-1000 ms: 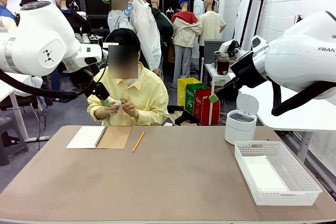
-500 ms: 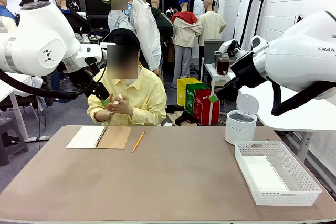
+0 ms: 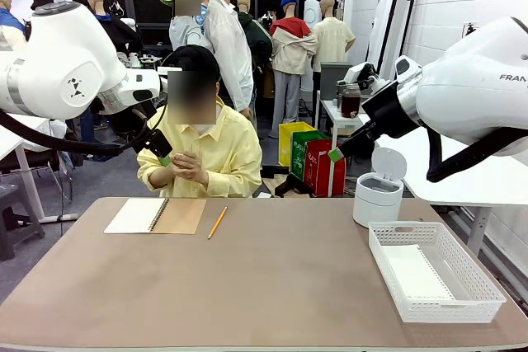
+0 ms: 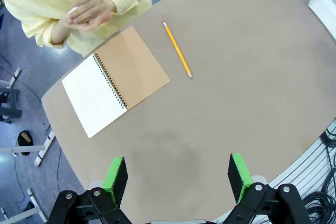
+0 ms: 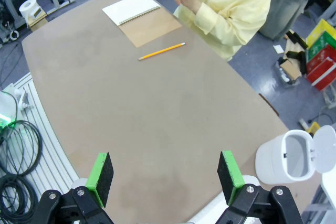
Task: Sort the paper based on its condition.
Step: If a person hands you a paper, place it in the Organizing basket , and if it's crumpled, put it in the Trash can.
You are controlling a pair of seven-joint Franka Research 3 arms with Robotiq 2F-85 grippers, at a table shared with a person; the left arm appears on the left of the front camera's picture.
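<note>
Claws, front view: my left claw (image 3: 164, 157) and right claw (image 3: 336, 155) hung above the table (image 3: 272, 286). Left wrist view: left claw (image 4: 177, 174) gaped empty; white paper (image 4: 72, 10) peeked from the person's clasped hands (image 4: 90, 12). Right wrist view: right claw (image 5: 165, 174) stood released too.

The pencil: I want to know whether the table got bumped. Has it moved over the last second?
No. The pencil lies at the same slant, with the same gap to the right of the notebook, as in the earlier front views.
</note>
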